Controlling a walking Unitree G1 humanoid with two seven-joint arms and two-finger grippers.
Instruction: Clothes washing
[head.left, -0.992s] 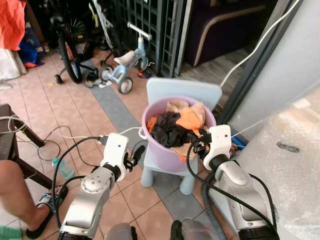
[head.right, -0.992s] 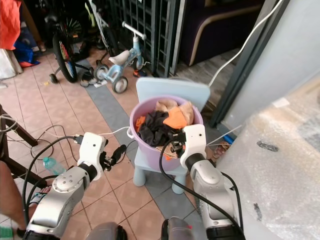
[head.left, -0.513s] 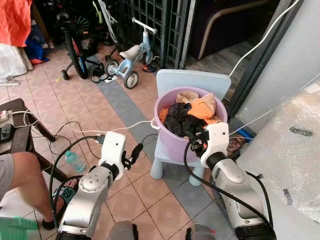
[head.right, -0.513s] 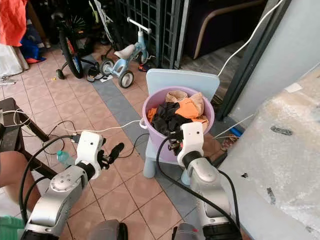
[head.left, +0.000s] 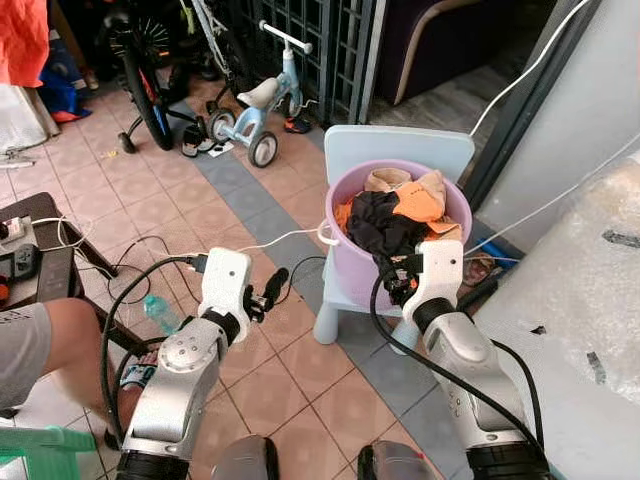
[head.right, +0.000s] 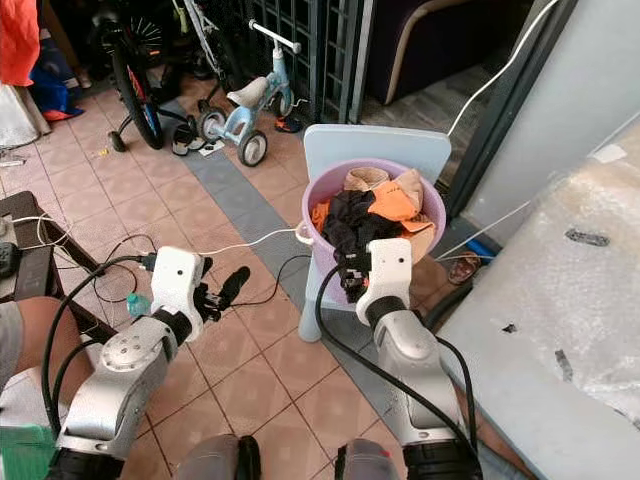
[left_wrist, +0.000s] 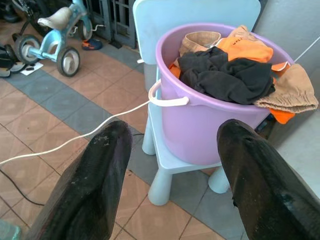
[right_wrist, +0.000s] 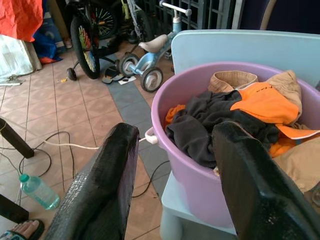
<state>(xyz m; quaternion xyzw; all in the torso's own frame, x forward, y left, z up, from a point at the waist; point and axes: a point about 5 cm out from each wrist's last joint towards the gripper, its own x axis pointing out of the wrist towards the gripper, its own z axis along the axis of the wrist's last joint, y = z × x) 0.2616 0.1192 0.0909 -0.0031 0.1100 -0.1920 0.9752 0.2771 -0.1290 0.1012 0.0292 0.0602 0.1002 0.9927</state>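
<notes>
Round purple plastic bucket (head.left: 372, 262), crumpled clothes (head.left: 398, 214) heaped inside, left gripper (head.left: 272, 288), right gripper (head.left: 400, 283), both spread wide, empty

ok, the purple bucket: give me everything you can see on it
The purple bucket looks like smooth plastic, round, with a white handle hanging at its left side. It stands upright on the seat of a small pale blue chair, against the backrest. It is heaped past the rim with clothes: black, orange and tan pieces, one tan piece draped over the edge. Neither gripper touches it.
</notes>
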